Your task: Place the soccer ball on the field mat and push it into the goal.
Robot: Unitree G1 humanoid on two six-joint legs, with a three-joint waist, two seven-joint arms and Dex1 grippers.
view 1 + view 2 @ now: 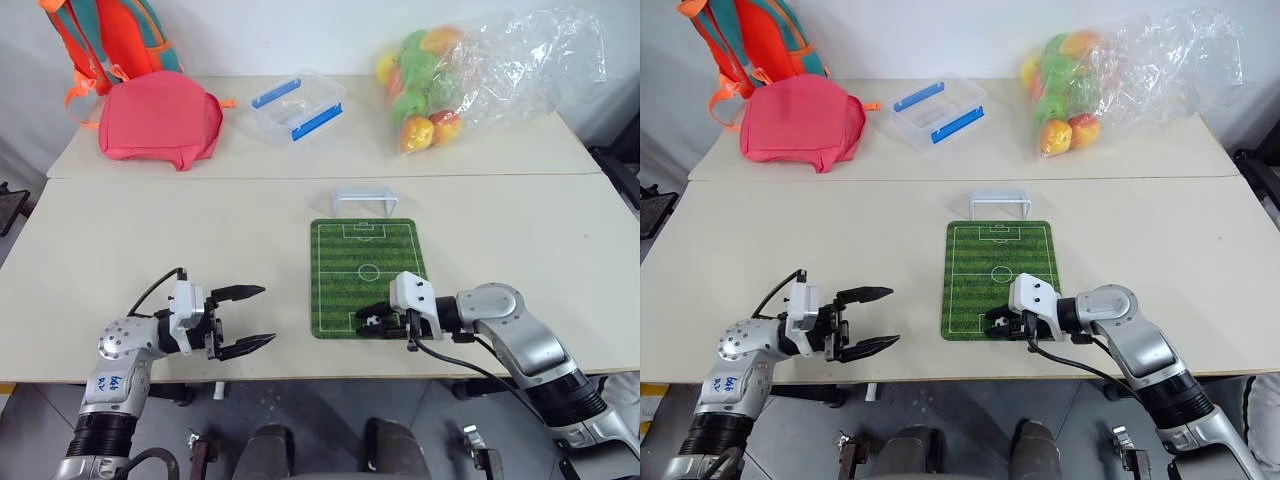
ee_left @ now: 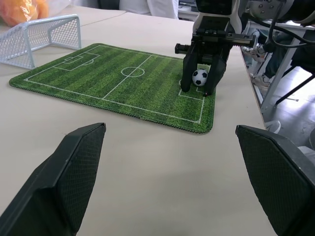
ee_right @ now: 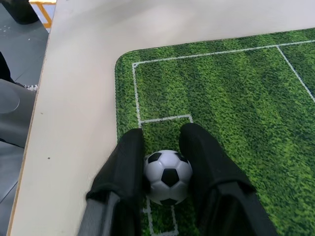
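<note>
The tiny white soccer ball with black patches (image 3: 169,176) sits on the striped green field mat (image 1: 345,275) at its near end, between the right gripper (image 1: 375,322)'s fingers, which flank it closely. Whether they clamp or have released, I cannot tell. The left gripper (image 1: 250,317) hangs spread wide, empty. Judged risk: a skewed shove rolls the ball past the white plastic goal (image 1: 364,200).

One soccer ball (image 3: 168,177), one field mat (image 1: 366,275), one goal (image 1: 364,199) just beyond the mat — two backpacks (image 1: 160,118), one clear box (image 1: 295,108), perhaps eight bagged fruit (image 1: 422,80).
</note>
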